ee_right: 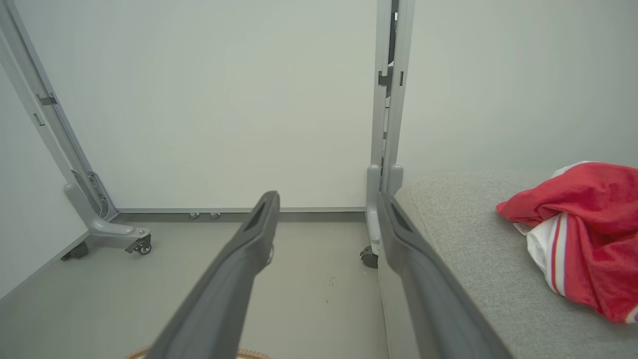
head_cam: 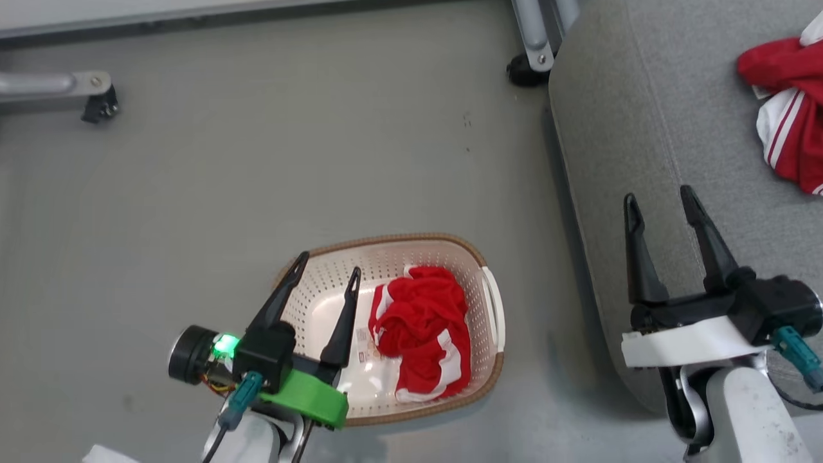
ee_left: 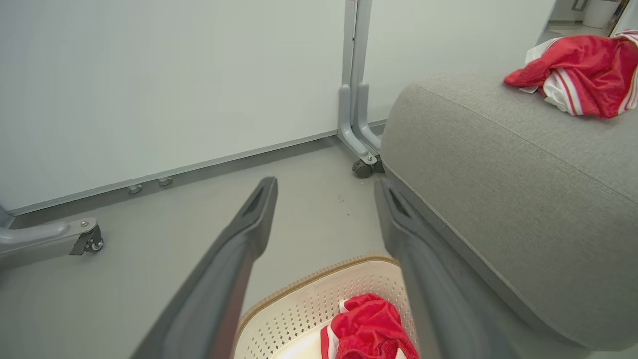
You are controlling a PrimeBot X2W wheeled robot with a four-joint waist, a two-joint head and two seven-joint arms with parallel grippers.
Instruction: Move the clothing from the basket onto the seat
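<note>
A cream basket (head_cam: 321, 302) with a brown rim stands on the floor, holding crumpled red and white clothing (head_cam: 424, 331). My left gripper (head_cam: 326, 269) hangs open above the basket's left half, nothing between its fingers. A second red and white garment (head_cam: 787, 109) lies on the grey seat (head_cam: 643, 128) at the right. My right gripper (head_cam: 659, 202) is open and empty above the seat's near edge. In the left wrist view the basket (ee_left: 294, 309) and its clothing (ee_left: 369, 329) sit below the gripper (ee_left: 326, 187), with the seat (ee_left: 498, 189) to the right.
Wheeled grey frame feet stand on the floor at the far left (head_cam: 96, 96) and beside the seat's far corner (head_cam: 530, 64). White panels (ee_right: 224, 99) close off the far side. Grey floor (head_cam: 321, 161) lies between the basket and the panels.
</note>
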